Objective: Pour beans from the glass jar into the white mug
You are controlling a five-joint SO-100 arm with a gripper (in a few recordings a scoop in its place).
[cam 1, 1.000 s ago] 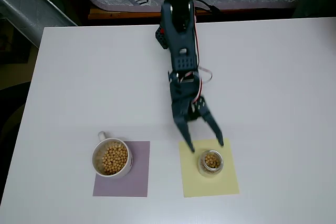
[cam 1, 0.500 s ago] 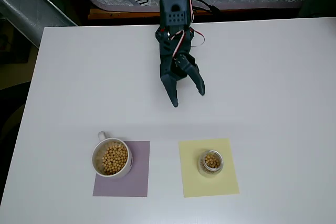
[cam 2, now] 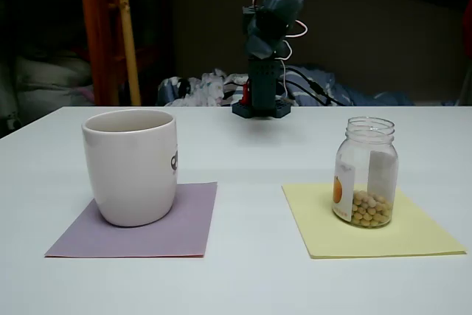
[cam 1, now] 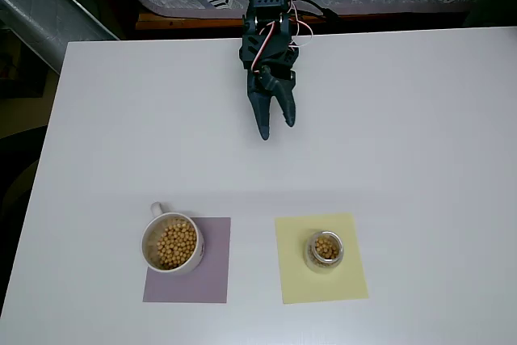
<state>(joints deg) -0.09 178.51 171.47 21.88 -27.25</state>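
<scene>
Now you are hovering far from the jar point(cam 1: 325, 250).
Your gripper point(cam 1: 275, 129) is showing a narrow gap, holding nothing; the mug point(cam 1: 171, 244) is sitting beyond its tips too.

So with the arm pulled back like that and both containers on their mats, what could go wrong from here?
The glass jar stands upright with beans left low inside, so a regrasp and steep tilt would be needed; it's narrow and could tip. The white mug already looks well filled, so more beans might bounce out. The gripper is far back, its fingers partly open.
</scene>
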